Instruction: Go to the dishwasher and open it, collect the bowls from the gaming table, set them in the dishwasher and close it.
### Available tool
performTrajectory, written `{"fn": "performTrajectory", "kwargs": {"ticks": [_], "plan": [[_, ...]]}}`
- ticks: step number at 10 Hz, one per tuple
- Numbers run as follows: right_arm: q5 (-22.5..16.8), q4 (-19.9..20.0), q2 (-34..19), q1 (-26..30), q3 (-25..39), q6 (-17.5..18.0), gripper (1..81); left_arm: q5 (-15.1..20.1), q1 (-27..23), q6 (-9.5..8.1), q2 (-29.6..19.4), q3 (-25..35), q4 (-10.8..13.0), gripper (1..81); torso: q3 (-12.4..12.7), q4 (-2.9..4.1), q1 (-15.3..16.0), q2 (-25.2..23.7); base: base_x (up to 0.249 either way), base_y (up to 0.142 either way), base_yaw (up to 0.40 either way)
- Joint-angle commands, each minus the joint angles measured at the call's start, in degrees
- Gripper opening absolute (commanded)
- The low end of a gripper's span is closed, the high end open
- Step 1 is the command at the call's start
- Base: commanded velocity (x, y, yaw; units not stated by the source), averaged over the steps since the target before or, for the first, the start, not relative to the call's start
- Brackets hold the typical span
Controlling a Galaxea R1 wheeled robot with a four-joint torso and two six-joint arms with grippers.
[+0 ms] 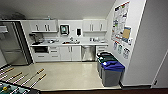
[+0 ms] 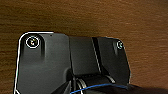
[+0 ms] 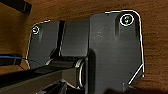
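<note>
The dishwasher (image 1: 88,53) is a silver-grey front set under the white counter (image 1: 70,44) at the far wall of a kitchenette, and its door is closed. It lies across a stretch of pale floor from me. The bowls are out of view, and the gaming table is at the lower left. Both wrist views look down past my arms' dark plates onto a brown wood-grain floor (image 2: 100,17) (image 3: 75,10).
A steel fridge (image 1: 11,42) stands at the left. Grey bins (image 1: 111,72) with green and blue lids line the right wall beside the dishwasher. A foosball table (image 1: 10,87) with rods (image 1: 32,77) juts in from the lower left. The pale floor (image 1: 67,72) lies between.
</note>
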Motion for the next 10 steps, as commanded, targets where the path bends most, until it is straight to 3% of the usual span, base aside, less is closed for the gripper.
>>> {"fn": "performTrajectory", "kwargs": {"ticks": [1, 10], "plan": [[-2.7, 0.4, -0.4, 3.7, 0.2, 0.0, 81.1, 2.4, -3.8, 0.03, -0.3, 0.8, 0.0, 81.1, 0.0, 0.00, 0.0, 0.0, 0.149, 0.000, 0.000], [-2.7, 0.4, -0.4, 3.7, 0.2, 0.0, 81.1, 2.3, -3.8, 0.03, -0.4, 0.8, 0.1, 81.1, 0.0, 0.00, 0.0, 0.0, 0.149, 0.000, 0.000]]}}
